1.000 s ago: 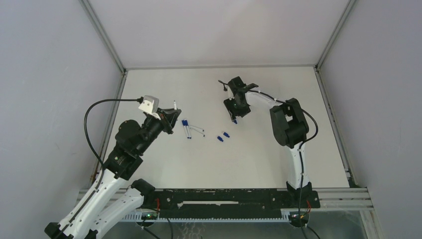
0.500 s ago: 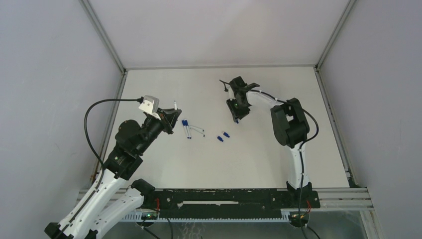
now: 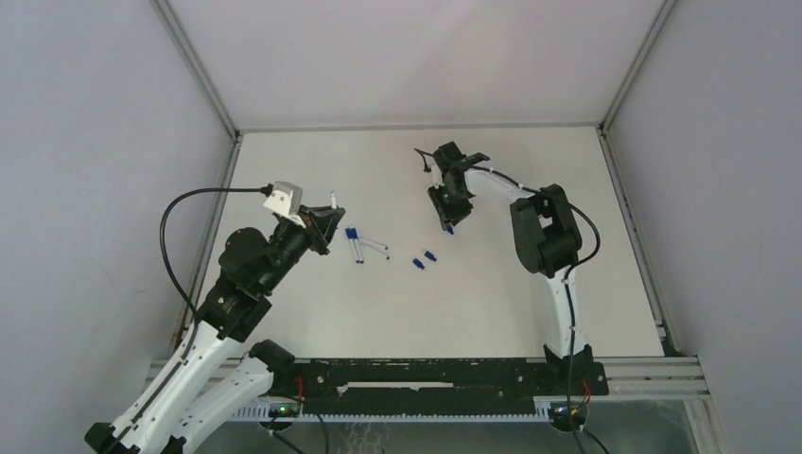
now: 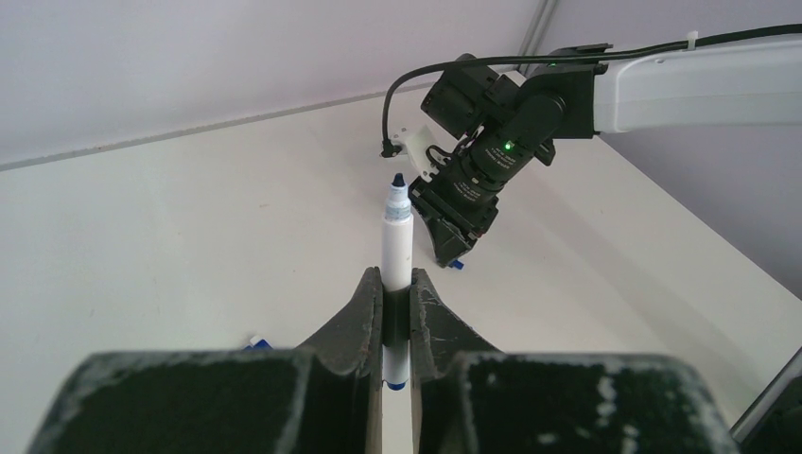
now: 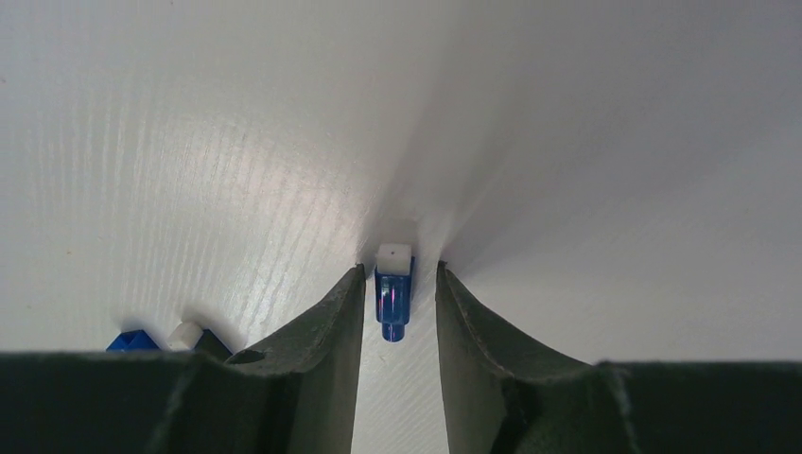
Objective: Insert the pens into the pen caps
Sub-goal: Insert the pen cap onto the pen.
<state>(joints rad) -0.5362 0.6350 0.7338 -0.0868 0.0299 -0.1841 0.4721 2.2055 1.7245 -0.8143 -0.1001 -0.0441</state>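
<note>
White table (image 3: pixel 492 303): left jaws clamp pen (image 4: pixel 396 236); only wrist view shows right jaws apart astride cap (image 5: pixel 393 288).

pens (image 3: pixel 374 245): five can be counted; one clamped upright in the left pincer (image 4: pixel 397 282), four lying on the bench (image 3: pixel 473 312) just right of that pincer
caps (image 3: pixel 430 255): three loose; two side by side farther right of the left pincer, one between the parted fingers of the right pincer (image 5: pixel 400 274)
pincers: two
arms (image 3: pixel 544 232): two
</note>
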